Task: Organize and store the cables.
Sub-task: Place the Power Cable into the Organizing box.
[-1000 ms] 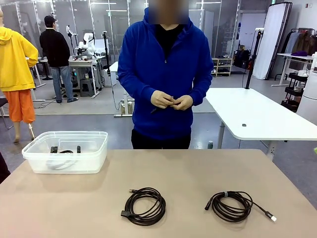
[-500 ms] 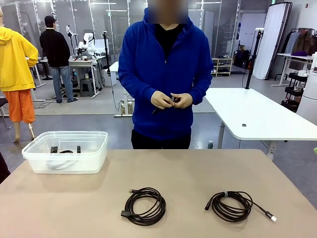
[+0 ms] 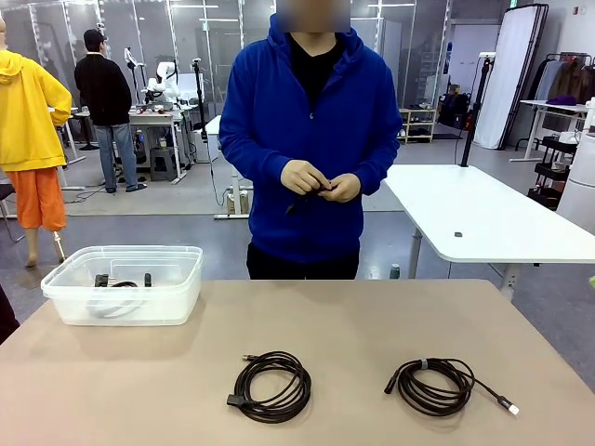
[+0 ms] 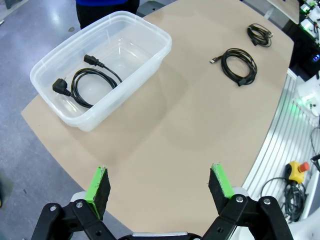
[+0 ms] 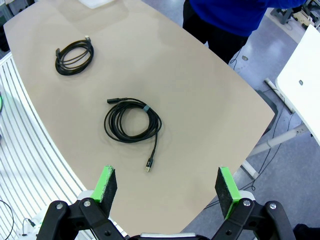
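Note:
Two coiled black cables lie on the tan table: one (image 3: 270, 386) near the front middle, also seen as the nearer coil (image 4: 239, 65) and the far coil (image 5: 74, 56) in the wrist views; the other (image 3: 437, 385) at the front right has a loose tail ending in a light plug, seen too as cable (image 5: 131, 123) and cable (image 4: 259, 34). A third black cable (image 4: 85, 82) rests inside the clear plastic bin (image 3: 124, 283). My left gripper (image 4: 160, 187) hangs open high above the table's edge near the bin (image 4: 160, 47). My right gripper (image 5: 166, 186) hangs open above the right-hand cable.
A person in a blue hoodie stands at the far side, both hands (image 3: 321, 182) together at the waist on a small dark item. A white table (image 3: 483, 218) stands behind at right. A red emergency stop (image 4: 299, 170) sits on the ribbed metal surface beside the table.
The person's hands have shifted slightly while fiddling with the small dark item. The cables, bin and both grippers have not moved.

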### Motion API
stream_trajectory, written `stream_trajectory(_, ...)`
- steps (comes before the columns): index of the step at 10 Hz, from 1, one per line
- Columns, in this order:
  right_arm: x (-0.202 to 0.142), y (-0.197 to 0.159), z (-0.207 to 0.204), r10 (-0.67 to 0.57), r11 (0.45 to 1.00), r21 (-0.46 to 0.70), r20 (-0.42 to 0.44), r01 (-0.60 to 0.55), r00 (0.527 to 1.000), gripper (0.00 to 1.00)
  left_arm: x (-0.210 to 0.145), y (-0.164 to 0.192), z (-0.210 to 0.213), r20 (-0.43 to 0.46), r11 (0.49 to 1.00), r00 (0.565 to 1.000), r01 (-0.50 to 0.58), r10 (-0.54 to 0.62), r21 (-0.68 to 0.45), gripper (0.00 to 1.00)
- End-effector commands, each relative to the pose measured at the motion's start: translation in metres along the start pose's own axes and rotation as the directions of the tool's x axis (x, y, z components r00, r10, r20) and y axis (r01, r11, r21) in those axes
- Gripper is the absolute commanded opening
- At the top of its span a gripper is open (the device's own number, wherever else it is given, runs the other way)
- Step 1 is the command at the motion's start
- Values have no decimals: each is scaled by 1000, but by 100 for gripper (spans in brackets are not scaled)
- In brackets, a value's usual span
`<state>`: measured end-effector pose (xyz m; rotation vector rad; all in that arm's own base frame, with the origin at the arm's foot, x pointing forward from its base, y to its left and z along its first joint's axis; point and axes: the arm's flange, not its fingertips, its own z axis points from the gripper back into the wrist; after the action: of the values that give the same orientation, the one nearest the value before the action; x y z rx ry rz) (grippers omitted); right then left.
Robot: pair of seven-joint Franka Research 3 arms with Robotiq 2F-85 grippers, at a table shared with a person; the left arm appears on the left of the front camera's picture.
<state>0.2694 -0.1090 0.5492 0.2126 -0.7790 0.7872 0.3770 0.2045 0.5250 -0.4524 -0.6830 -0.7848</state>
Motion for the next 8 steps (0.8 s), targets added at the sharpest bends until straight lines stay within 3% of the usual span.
stream_trajectory(1,-2,0,1,16,1000,4,2,-16,1000,100,1,-3,1,-2,1000,1000,8,-8,10,100)
stream_trajectory(8,-2,0,1,16,1000,4,2,-16,1000,100,1,-3,1,-2,1000,1000,8,-8,10,100)
